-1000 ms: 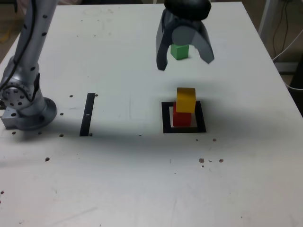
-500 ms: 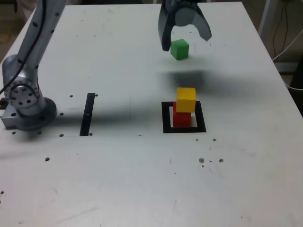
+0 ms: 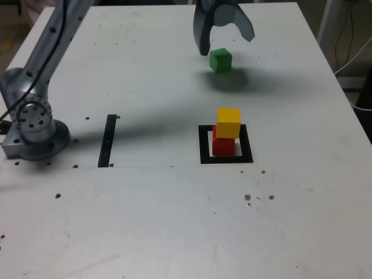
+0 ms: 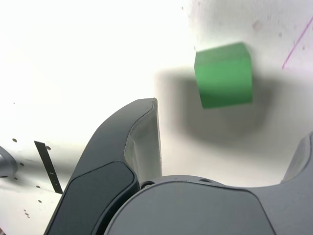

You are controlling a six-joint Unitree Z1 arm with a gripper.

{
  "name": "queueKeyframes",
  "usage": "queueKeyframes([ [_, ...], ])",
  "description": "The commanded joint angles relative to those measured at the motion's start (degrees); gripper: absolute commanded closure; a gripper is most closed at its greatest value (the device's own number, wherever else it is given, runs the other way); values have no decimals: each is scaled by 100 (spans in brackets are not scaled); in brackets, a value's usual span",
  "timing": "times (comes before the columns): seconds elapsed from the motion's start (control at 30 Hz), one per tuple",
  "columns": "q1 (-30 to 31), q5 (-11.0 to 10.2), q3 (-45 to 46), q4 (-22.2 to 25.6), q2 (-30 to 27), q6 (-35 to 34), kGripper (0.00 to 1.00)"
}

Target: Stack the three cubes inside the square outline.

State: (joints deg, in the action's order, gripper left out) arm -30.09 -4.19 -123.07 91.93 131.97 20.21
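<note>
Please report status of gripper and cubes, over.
Gripper open, empty, above green cube. Yellow cube on red cube, inside square outline. Nothing seen blocking green cube.

Exterior view: arm (image 3: 55, 49) cut off at top edge; red cube (image 3: 223, 145) partly hidden by yellow cube (image 3: 228, 123). Wrist view: gripper (image 4: 230, 142) cropped.

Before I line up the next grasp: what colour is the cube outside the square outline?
The cube is green, clearest in the wrist view.
</note>
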Motion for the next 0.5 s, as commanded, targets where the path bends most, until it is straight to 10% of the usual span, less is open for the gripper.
queueKeyframes([
  [0.0,-18,6,-58,81,62,16,0],
  [0.47,-177,33,-200,45,226,-526,0],
])
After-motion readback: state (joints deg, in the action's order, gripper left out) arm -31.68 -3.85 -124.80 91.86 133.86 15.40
